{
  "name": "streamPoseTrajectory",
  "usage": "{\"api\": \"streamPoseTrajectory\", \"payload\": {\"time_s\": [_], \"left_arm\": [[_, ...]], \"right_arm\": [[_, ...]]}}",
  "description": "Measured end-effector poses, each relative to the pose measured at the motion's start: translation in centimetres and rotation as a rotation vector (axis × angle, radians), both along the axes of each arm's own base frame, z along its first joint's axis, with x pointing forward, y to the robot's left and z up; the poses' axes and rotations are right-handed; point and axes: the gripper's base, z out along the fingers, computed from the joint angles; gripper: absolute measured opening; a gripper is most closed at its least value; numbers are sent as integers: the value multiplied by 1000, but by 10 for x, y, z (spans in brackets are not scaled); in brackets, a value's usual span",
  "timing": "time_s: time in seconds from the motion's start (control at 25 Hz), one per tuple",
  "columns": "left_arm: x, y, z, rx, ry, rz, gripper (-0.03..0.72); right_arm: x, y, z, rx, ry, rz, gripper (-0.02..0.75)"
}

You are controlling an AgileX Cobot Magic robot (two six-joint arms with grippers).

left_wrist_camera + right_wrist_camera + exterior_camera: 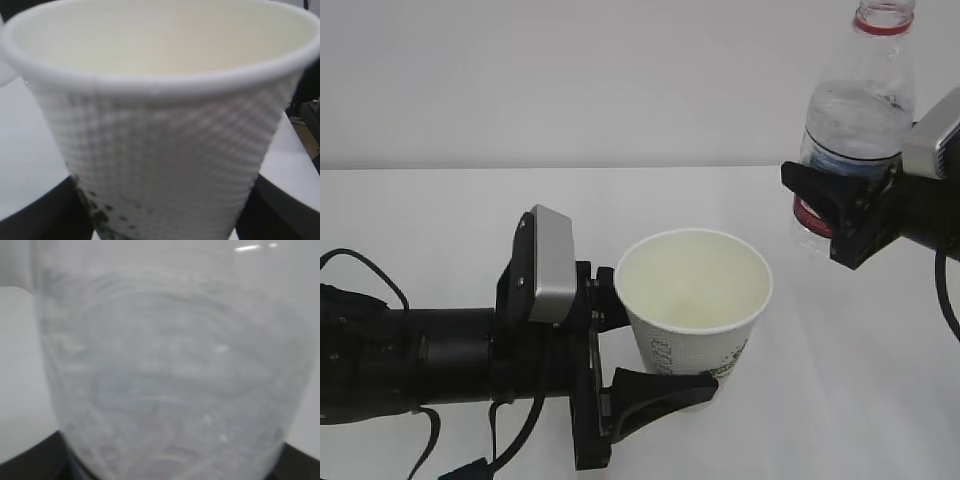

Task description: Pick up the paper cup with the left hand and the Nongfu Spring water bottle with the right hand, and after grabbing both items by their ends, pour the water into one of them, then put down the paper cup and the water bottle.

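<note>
a: left hand [655, 345] in from the left side, and its gripper is clamped on the paper cup [695, 300], one finger [660, 385] low across the near wall, the other tucked behind the far side.

b: cup's upright, mouth open to the top, cream inside. can't tell from here whether there's anything in it. from the left wrist view the paper cup [160, 140] fills almost everything, dimpled wall, dark printed marks near the bottom, black fingers [35, 215] hugging it at both lower corners.

a: over to the right hand [840, 215]. gripper closed around the lower part of the nongfu spring water bottle [855, 110], right at the red band of the label.

b: bottle stands roughly upright above that gripper, no cap, red neck ring at the top. it sits higher than the cup and off to the cup's right, clearly apart from it.

a: right wrist view is just the bottle [165, 380], blurry clear plastic, dark fingers at the bottom corners.

b: white table [440, 230] beneath both.
</note>
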Motion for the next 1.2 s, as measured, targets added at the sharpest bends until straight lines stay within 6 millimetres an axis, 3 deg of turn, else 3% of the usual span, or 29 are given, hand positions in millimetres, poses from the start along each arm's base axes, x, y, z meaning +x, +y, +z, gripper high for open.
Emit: {"api": "streamPoseTrajectory", "payload": {"time_s": [0.44,0.68,1.2], "left_arm": [[15,-8,10,-28,-35,42,549],[16,-9,11,-22,-40,47,547],[20,-8,12,-36,-26,92,546]], "right_arm": [[20,10,24,-88,-84,62,459],[23,23,29,-187,-126,104,459],[28,24,35,-358,-277,122,459]]}}
